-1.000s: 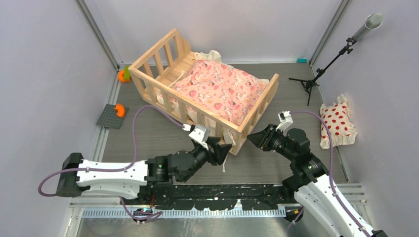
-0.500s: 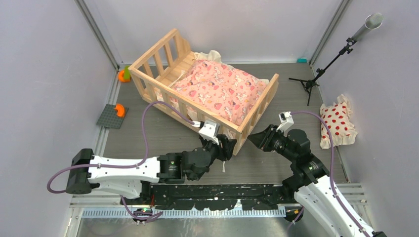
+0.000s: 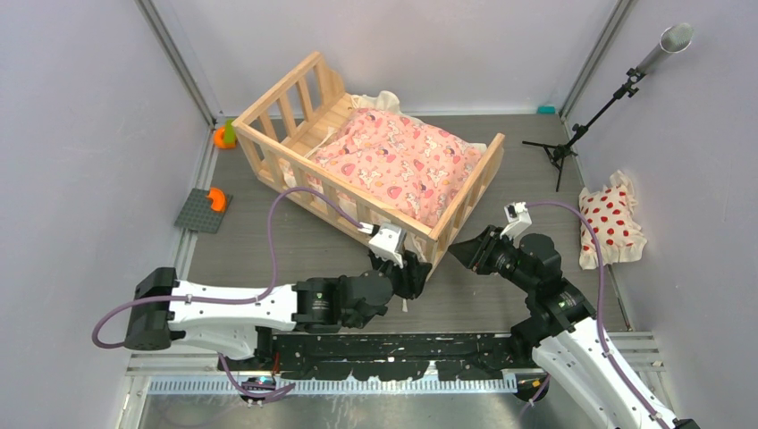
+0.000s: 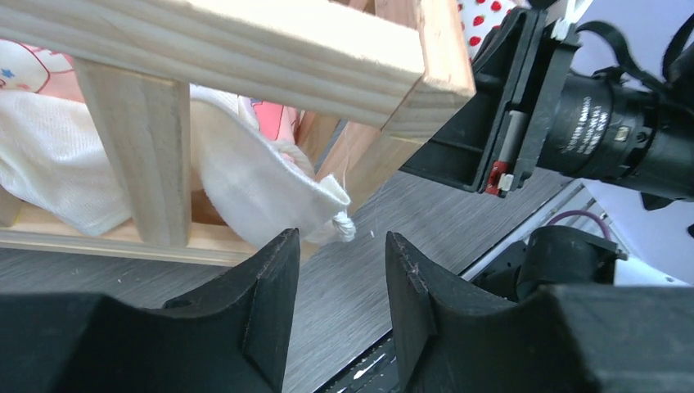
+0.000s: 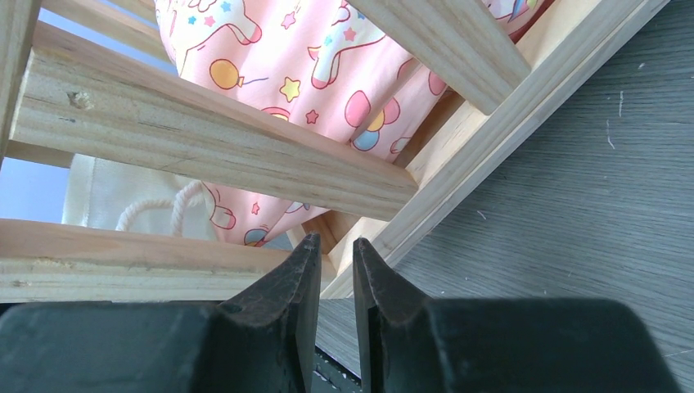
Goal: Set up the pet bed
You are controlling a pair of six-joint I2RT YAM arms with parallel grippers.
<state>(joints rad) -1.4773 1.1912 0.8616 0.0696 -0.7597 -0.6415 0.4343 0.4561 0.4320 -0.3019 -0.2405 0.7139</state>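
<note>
The pet bed, a light wood crib with slatted rails, stands at the middle back, and the pink cartoon-print cushion lies in it. My left gripper is at the bed's near right corner, open and empty. In the left wrist view, the left gripper points at a knotted cream tie that hangs out under the rail. My right gripper hovers just right of the same corner. Its jaws stand a narrow gap apart, empty, in front of the slats.
A white pillow with red dots lies against the right wall. A black tripod stand with a grey tube stands at the back right. A grey baseplate and an orange-green toy lie at the left.
My left arm has moved slightly right and down, by the bed's near corner, and its jaws have narrowed a little. The right arm has stayed put.
</note>
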